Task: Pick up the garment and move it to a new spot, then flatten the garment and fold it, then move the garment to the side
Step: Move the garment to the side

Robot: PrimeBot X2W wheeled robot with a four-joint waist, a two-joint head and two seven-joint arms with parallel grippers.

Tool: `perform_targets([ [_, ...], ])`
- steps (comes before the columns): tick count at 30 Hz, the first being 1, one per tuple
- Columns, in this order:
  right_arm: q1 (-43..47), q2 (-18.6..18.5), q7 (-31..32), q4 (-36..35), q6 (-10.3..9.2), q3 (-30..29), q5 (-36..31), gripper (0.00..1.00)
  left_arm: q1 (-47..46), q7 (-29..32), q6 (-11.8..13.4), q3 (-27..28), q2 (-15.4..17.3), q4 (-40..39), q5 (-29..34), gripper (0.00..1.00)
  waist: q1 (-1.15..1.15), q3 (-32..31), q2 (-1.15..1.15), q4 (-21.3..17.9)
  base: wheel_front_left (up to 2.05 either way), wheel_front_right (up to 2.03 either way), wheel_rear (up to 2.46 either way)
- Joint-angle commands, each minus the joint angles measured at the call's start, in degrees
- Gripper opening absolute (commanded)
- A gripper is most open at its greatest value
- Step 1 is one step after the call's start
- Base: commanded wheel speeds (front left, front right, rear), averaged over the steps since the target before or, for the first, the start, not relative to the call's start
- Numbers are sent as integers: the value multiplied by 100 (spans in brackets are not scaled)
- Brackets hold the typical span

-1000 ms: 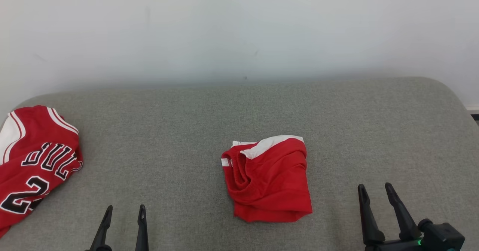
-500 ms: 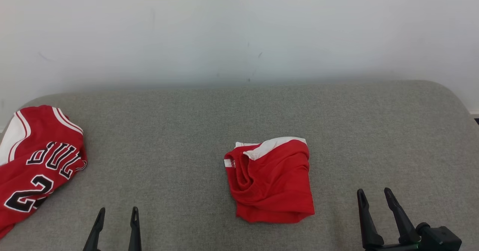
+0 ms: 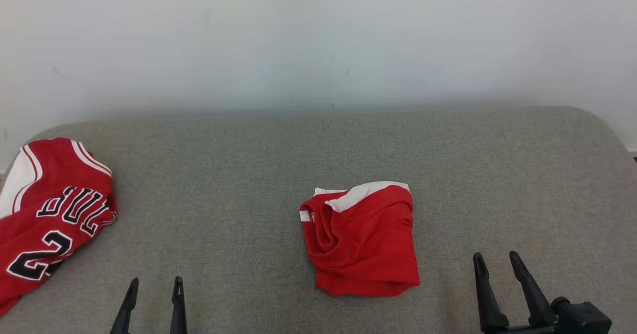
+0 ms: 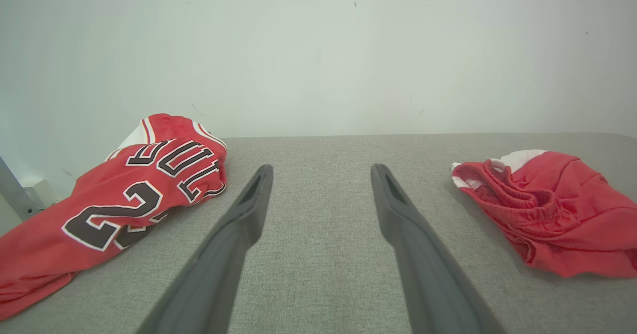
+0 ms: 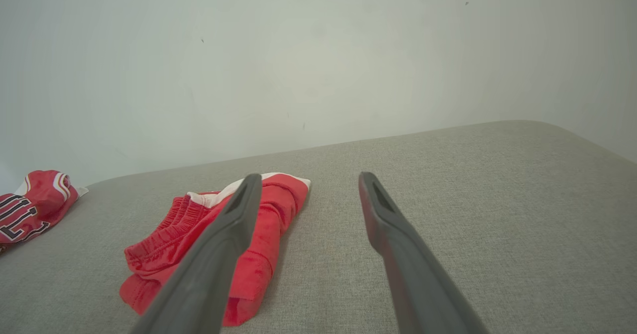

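Left wrist view: grey bar (image 4: 14,190) beside jersey (image 4: 119,204)

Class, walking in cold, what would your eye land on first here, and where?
The folded red shorts lie midway across the grey padded surface. A red numbered jersey sprawls at its left edge. The left gripper and right gripper stand open near the front, touching neither.

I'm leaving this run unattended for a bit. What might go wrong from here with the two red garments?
1. The red shorts lie loosely folded, waistband bunched; pinching only the top layer may undo the fold.
2. The jersey lies crumpled at the grey surface's left edge; a tug might slide it off.
3. The left gripper and right gripper stand open, clear of both red garments; either could be picked wrongly.
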Motion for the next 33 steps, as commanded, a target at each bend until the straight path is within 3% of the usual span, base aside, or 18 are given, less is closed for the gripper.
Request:
perform_targets([
  [1,70,26,-5,17,3,-7,-46,100,1,-15,27,9,0,-12,-27,100,0,1,0,2,0,0,0],
  [17,60,75,-5,53,3,36,-94,100,50,-15,45,18,0,-19,-27,100,0,-7,0,26,0,0,0],
  [23,-322,110,-5,126,3,164,-2,100,37,-15,62,-34,0,17,-65,100,0,-19,0,68,0,0,0],
  [28,-926,111,-5,642,3,234,16,100,-35,-15,82,-124,-1,33,-81,100,0,26,0,129,0,0,0],
  [33,-1740,67,-1,1790,3,317,-9,100,-75,-15,87,-259,0,66,-82,100,0,89,0,227,0,0,0],
])
